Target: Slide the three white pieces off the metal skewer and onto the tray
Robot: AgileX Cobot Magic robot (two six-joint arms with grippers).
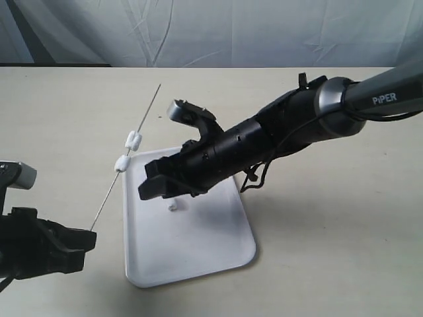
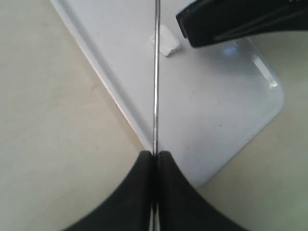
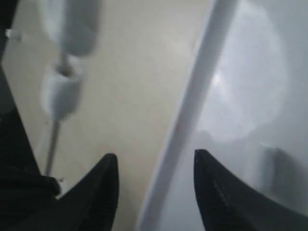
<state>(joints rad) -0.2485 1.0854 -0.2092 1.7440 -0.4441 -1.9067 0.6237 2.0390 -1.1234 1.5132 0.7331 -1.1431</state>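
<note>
The thin metal skewer [image 1: 125, 158] slants up from my left gripper [image 1: 91, 238], which is shut on its lower end; the left wrist view shows the rod [image 2: 155, 77] pinched between the closed jaws [image 2: 155, 155]. Two white pieces [image 1: 133, 140] [image 1: 123, 162] sit on the rod, blurred in the right wrist view [image 3: 62, 91]. A third white piece [image 1: 173, 206] [image 2: 166, 41] lies on the white tray [image 1: 211, 251]. My right gripper [image 1: 147, 179] [image 3: 155, 161] hangs open over the tray's left rim [image 3: 192, 106], just right of the lower piece, holding nothing.
The tray [image 2: 231, 110] lies on a beige table [image 1: 330, 231] with a pale cloth backdrop behind it. The right arm [image 1: 297, 119] stretches across the tray's far end. One finger of the right gripper [image 2: 231, 21] shows in the left wrist view.
</note>
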